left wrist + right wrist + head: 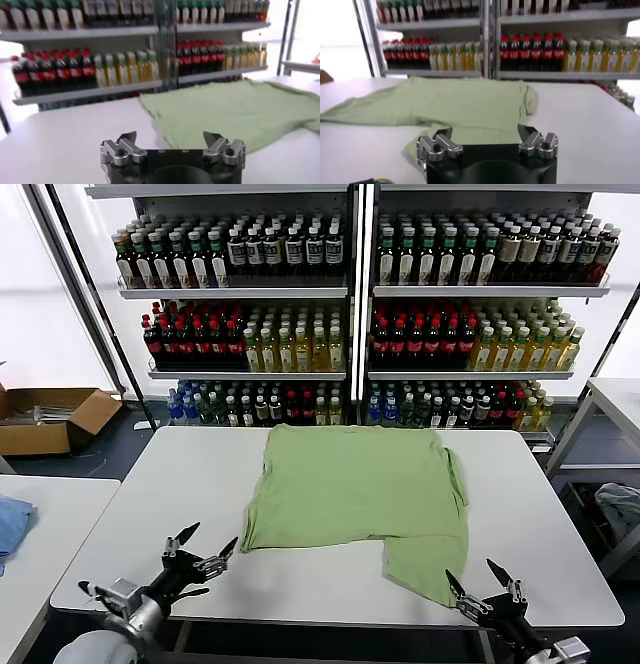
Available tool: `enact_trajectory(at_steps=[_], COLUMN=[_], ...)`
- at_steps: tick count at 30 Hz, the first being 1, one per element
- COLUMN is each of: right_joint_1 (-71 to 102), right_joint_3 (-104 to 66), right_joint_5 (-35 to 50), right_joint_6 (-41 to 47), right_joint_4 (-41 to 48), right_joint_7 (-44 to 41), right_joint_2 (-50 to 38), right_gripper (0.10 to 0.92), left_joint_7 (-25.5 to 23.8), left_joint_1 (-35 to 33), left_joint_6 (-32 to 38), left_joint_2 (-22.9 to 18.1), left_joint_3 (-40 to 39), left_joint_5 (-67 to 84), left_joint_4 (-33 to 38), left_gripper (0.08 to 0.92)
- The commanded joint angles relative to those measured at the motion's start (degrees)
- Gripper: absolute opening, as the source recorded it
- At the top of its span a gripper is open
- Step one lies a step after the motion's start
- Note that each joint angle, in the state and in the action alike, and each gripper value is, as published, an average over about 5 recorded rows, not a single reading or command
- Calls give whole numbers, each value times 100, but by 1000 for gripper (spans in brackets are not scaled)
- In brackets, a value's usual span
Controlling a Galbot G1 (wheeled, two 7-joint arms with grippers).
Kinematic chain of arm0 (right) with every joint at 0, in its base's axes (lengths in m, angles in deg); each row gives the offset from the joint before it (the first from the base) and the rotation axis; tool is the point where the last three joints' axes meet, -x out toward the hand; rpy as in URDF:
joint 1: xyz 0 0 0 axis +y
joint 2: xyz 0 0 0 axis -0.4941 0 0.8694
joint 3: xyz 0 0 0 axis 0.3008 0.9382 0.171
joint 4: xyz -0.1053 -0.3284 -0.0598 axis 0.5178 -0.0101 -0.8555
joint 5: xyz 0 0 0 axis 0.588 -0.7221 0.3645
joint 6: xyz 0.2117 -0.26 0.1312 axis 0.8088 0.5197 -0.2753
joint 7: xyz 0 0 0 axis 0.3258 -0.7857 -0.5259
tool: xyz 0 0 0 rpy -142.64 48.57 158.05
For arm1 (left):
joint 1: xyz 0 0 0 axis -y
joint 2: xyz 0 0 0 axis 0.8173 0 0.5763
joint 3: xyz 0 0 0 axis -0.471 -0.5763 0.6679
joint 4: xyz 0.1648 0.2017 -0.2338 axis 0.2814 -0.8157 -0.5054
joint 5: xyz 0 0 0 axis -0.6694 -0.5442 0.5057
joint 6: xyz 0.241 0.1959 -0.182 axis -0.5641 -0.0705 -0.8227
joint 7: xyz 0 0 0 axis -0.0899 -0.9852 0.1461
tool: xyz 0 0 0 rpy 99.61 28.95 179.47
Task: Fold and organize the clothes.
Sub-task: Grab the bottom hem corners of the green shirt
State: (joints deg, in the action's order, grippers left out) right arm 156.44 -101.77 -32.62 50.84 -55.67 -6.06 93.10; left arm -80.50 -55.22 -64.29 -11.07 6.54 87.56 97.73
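A light green shirt (355, 494) lies spread on the white table (180, 484), plain side up, with one part (425, 569) reaching toward the front edge. My left gripper (207, 540) hovers open over the front left of the table, just left of the shirt's near corner. My right gripper (475, 577) stands open at the front edge, right by the shirt's lower right part. The left wrist view shows the shirt (235, 112) ahead of the open left gripper (170, 136). In the right wrist view the shirt (450, 102) lies just beyond the open right gripper (485, 131).
Shelves of bottles (350, 314) stand behind the table. A cardboard box (50, 419) sits on the floor at the far left. A second table (40, 534) with a blue cloth (10, 524) adjoins on the left; another table (620, 399) is at the right.
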Motion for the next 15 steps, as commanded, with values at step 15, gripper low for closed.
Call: enact_trajectory(at_steps=[15], right_joint_1=[-246], right_joint_3=[827], right_joint_5=[-384], right_joint_6=[1033], right_joint_4=[95], right_joint_7=[668], right_joint_2=[64], right_gripper=[757], left_joint_7=[706], left_joint_1=[1440], left_joint_6=[-602], left_joint_2=[571], left_joint_3=[-1368], left_joint_5=[311], left_joint_4=[-1177], left_gripper=[823])
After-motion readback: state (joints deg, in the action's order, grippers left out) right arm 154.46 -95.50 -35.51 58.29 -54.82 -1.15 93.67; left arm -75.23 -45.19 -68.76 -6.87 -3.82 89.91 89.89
